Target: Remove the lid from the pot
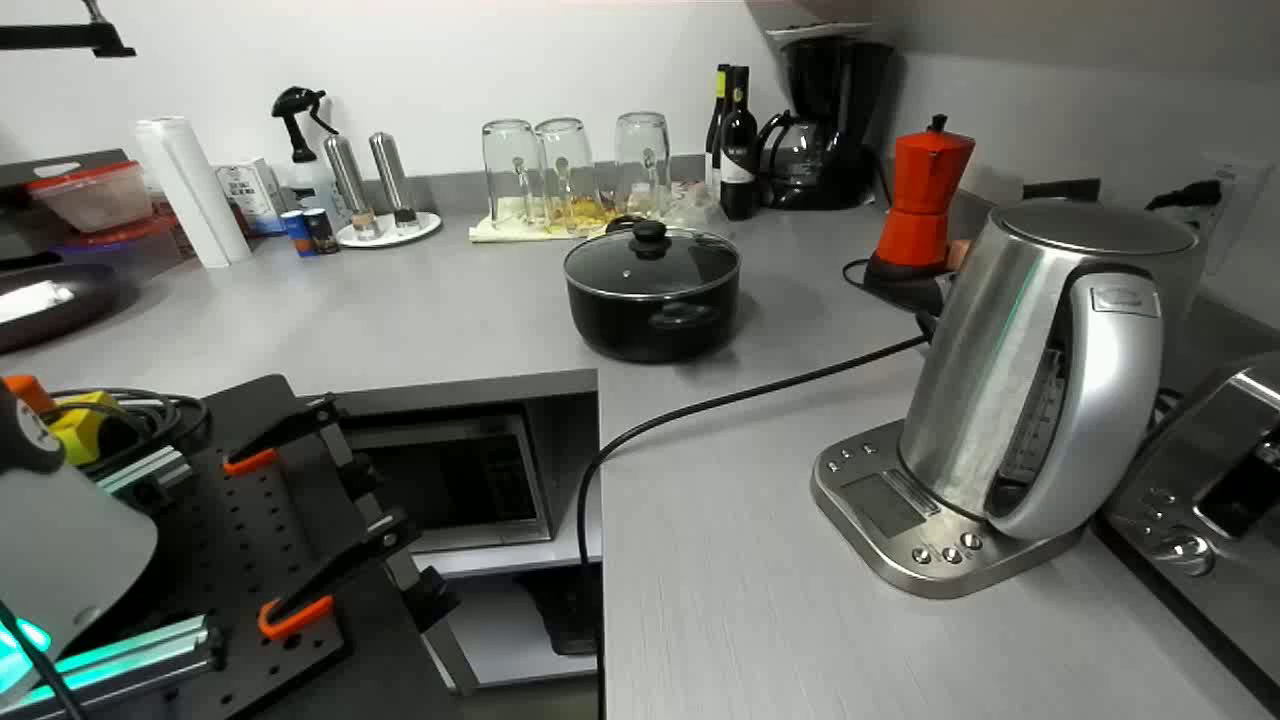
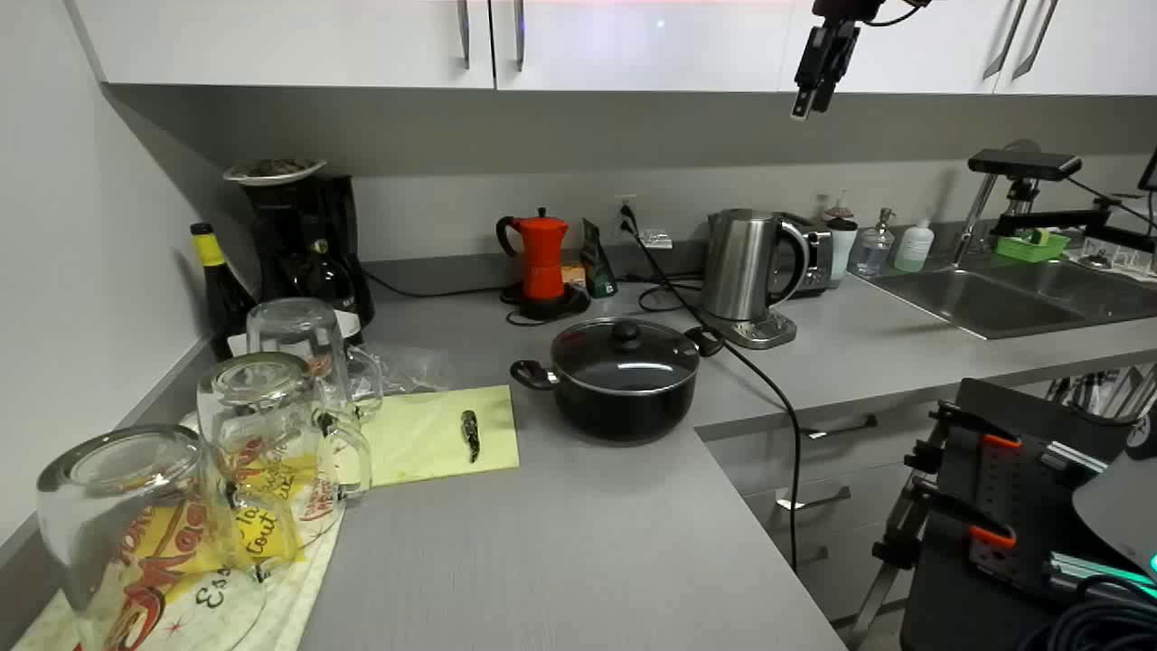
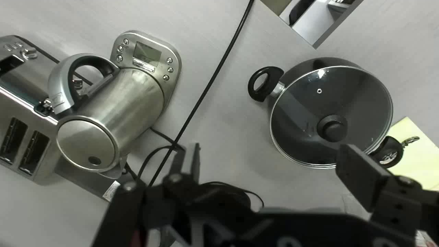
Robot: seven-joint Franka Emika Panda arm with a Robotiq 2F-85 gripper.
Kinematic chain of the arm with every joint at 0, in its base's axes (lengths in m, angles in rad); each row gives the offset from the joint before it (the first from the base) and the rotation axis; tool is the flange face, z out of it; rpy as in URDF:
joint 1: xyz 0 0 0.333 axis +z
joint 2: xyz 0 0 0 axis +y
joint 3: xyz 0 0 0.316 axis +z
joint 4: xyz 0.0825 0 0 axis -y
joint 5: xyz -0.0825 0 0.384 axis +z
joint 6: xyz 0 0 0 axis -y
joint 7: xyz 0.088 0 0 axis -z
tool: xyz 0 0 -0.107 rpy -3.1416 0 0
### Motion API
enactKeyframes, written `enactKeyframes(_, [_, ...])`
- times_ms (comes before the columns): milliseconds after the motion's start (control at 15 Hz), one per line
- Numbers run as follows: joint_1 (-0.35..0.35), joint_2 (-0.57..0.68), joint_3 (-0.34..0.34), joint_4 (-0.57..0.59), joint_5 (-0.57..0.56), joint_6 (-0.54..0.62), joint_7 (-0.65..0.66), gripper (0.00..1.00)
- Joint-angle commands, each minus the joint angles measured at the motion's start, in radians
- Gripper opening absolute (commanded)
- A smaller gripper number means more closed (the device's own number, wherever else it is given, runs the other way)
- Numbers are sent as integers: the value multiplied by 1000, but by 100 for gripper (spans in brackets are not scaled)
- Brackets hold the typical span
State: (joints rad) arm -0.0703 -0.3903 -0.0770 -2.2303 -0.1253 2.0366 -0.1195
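Note:
The black pot (image 1: 640, 328) stands on the grey counter near its inner corner and shows in both exterior views (image 2: 624, 411). The dark glass lid (image 2: 587, 348) with a black centre knob (image 2: 625, 334) sits flat on the pot. In the wrist view the lid (image 3: 356, 99) lies right of the middle, seen from above, with its knob (image 3: 332, 128). My gripper (image 2: 807, 110) hangs high above the counter, well apart from the pot. In the wrist view the gripper (image 3: 271, 146) is open with nothing between its fingers; the right finger overlaps the lid's lower edge.
A steel kettle (image 1: 960, 370) on its base and a toaster (image 3: 24, 137) stand beside the pot. A black cable (image 1: 740, 395) crosses the counter near the pot. The red moka pot (image 2: 542, 258), glass mugs (image 2: 271, 398) and a coffee maker (image 1: 830, 120) stand behind.

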Motion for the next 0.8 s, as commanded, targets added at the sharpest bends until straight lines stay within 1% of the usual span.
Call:
enactKeyframes(0, [2, 0, -1, 2, 0, -2, 1, 100])
enactKeyframes(467, [2, 0, -1, 2, 0, -2, 1, 100])
enactKeyframes(733, [26, 85, 9, 49, 5, -7, -32, 100])
